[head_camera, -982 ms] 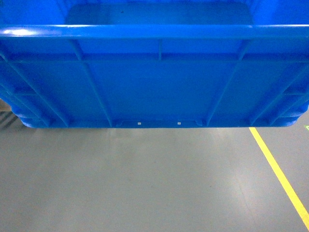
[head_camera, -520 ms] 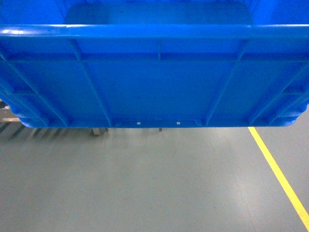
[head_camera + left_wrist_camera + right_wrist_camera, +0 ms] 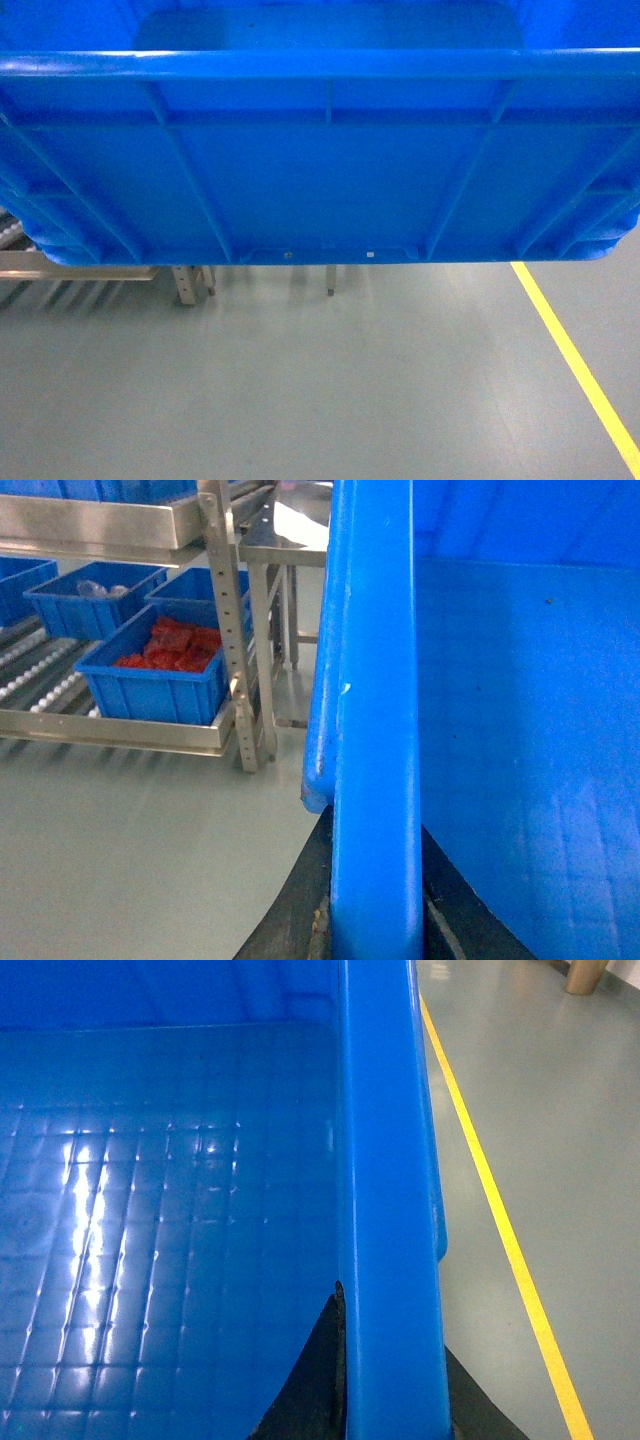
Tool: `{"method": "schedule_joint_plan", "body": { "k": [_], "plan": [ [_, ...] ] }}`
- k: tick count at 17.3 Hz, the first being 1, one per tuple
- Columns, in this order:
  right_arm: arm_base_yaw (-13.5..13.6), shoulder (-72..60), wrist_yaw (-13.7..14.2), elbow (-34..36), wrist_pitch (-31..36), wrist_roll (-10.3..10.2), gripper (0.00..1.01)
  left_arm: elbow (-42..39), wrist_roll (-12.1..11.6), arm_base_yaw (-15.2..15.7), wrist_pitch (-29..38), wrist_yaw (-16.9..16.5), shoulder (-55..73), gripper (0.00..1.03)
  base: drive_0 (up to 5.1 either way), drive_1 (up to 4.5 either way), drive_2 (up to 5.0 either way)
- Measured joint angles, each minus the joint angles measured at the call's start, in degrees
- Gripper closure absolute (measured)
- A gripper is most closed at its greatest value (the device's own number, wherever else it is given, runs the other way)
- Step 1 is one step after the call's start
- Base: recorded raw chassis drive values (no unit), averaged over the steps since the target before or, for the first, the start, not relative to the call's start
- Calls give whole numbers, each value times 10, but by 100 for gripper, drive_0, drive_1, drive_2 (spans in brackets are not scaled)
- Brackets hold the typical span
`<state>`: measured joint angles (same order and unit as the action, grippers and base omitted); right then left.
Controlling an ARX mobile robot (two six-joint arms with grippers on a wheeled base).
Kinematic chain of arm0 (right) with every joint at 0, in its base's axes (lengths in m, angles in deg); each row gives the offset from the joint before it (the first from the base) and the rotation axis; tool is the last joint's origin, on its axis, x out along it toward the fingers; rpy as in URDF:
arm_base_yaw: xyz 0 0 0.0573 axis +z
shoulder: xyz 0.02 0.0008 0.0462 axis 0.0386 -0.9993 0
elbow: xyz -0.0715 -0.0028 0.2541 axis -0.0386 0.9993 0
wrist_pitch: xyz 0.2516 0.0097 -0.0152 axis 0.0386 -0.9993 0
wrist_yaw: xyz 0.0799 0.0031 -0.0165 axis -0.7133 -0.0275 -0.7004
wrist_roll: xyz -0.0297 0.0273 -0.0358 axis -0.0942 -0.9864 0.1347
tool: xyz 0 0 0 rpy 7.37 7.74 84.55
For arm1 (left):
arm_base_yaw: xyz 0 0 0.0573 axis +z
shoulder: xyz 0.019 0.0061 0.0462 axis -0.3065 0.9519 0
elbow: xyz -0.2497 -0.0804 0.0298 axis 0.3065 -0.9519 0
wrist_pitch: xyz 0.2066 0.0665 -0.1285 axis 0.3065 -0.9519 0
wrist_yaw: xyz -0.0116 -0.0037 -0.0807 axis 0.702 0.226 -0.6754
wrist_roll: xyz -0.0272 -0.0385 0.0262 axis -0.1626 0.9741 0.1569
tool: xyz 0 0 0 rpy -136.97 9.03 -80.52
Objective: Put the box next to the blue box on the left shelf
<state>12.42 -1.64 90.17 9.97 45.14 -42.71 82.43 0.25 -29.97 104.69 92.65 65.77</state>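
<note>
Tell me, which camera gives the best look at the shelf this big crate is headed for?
The left wrist view. It shows the left shelf with its steel rail, white rollers and a small blue bin of red items. The head view catches only a rail and legs under the carried crate. The right wrist view shows none of the shelf.

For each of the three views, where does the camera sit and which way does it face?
Head: on the robot, slanting down over the box to grey floor; no body shows.
Left wrist: at the box's left rim, facing the shelf; dark left end effector astride the rim.
Right wrist: at the right rim, over the box's empty inside and a yellow line; right end effector astride the rim.
All share the box.
</note>
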Motion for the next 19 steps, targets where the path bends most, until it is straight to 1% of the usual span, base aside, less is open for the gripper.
{"method": "schedule_joint_plan", "body": {
  "k": [10, 14, 19],
  "plan": [
    [0, 0, 0, 0, -1, -1, 93, 0, 0, 0, 1, 0, 0, 94, 4, 428, -421],
    [0, -2, 0, 0, -3, -1, 93, 0, 0, 0, -2, 0, 2, 94, 0, 0, 0],
    [0, 2, 1, 0, 2, 2, 93, 0, 0, -2, 3, 0, 1, 94, -467, 176, 354]
  ]
}}
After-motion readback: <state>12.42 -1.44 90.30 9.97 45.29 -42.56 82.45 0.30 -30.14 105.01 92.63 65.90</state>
